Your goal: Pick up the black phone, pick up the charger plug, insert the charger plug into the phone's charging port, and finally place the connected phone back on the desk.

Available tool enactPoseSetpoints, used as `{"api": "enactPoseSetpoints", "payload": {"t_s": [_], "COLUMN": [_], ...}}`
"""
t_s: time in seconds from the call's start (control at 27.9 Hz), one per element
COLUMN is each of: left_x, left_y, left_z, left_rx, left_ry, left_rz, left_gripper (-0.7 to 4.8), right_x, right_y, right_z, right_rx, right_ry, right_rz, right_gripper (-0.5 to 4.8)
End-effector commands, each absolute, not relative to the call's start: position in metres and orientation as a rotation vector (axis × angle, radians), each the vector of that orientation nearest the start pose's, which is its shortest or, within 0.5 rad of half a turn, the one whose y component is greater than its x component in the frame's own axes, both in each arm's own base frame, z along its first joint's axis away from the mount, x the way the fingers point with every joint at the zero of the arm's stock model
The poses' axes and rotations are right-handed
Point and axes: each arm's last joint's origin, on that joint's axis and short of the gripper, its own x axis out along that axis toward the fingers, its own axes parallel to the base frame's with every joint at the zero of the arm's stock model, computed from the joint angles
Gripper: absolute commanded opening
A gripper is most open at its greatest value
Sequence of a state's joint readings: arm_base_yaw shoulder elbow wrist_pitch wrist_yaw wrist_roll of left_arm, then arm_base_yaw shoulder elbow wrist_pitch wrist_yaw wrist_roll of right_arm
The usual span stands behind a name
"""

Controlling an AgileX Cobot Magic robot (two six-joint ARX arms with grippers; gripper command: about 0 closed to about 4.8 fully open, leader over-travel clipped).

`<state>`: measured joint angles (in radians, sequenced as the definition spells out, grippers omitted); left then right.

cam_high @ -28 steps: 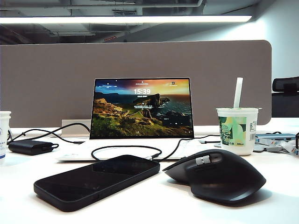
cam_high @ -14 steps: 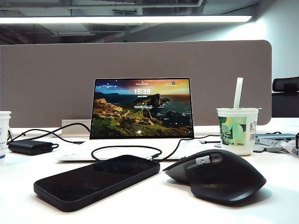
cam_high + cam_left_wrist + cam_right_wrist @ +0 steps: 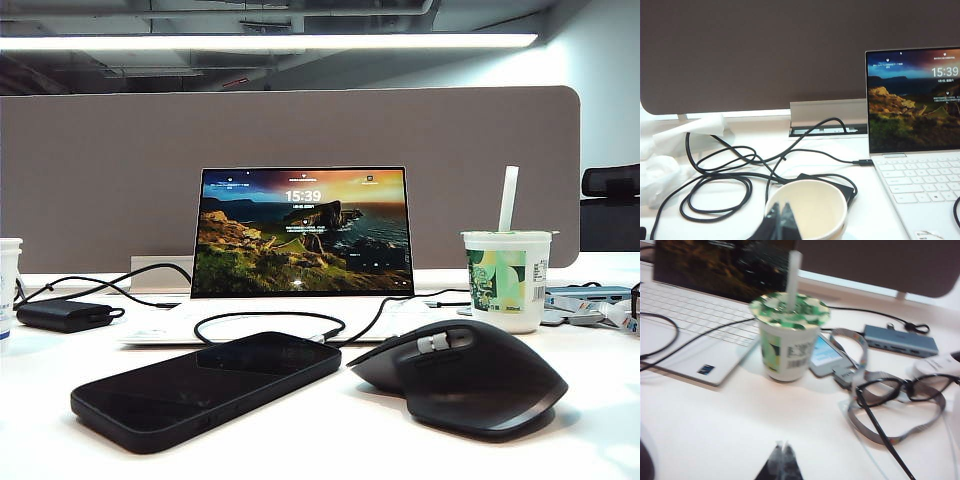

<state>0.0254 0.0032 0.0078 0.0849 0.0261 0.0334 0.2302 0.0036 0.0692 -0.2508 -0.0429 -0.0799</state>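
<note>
Exterior view: nothing has shifted. The black phone [image 3: 207,387] lies on the table [image 3: 320,440] left of the mouse [image 3: 465,375], cable at its far end, so the task looks finished.

Left wrist view: left gripper [image 3: 781,220], fingers together, empty, above a paper cup [image 3: 807,207].

Right wrist view: right gripper [image 3: 782,460], fingers together, empty, near the drink cup [image 3: 788,337].

Left gripper [image 3: 780,216], right gripper [image 3: 783,455] closed, empty.
</note>
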Motion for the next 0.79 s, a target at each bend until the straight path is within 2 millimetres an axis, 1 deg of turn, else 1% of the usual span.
{"api": "enactPoseSetpoints", "payload": {"t_s": [0.04, 0.21, 0.36, 0.43, 0.54, 0.68, 0.79], "left_x": [0.097, 0.097, 0.097, 0.097, 0.097, 0.097, 0.097], "left_y": [0.002, 0.002, 0.002, 0.002, 0.002, 0.002, 0.002], "left_z": [0.174, 0.174, 0.174, 0.174, 0.174, 0.174, 0.174], "left_rx": [0.04, 0.04, 0.04, 0.04, 0.04, 0.04, 0.04], "left_ry": [-0.091, -0.091, -0.09, -0.09, -0.089, -0.089, -0.089], "left_rz": [0.001, 0.002, 0.002, 0.001, 0.001, 0.001, 0.001], "left_gripper": [-0.05, -0.05, -0.05, -0.05, -0.05, -0.05, -0.05], "right_x": [0.092, 0.096, 0.096, 0.096, 0.096, 0.097, 0.097], "right_y": [0.019, 0.016, 0.013, 0.012, 0.012, 0.009, 0.007], "right_z": [0.164, 0.163, 0.167, 0.167, 0.167, 0.168, 0.168], "right_rx": [-0.082, -0.074, -0.067, -0.054, 0.061, 0.067, 0.066], "right_ry": [0.103, 0.016, -0.018, -0.023, -0.026, -0.03, -0.033], "right_rz": [0.216, 0.091, -0.014, -0.025, -0.018, 0.023, 0.004], "right_gripper": [0.0, 0.0, 0.0, 0.0, 0.0, 0.0, 0.0]}}
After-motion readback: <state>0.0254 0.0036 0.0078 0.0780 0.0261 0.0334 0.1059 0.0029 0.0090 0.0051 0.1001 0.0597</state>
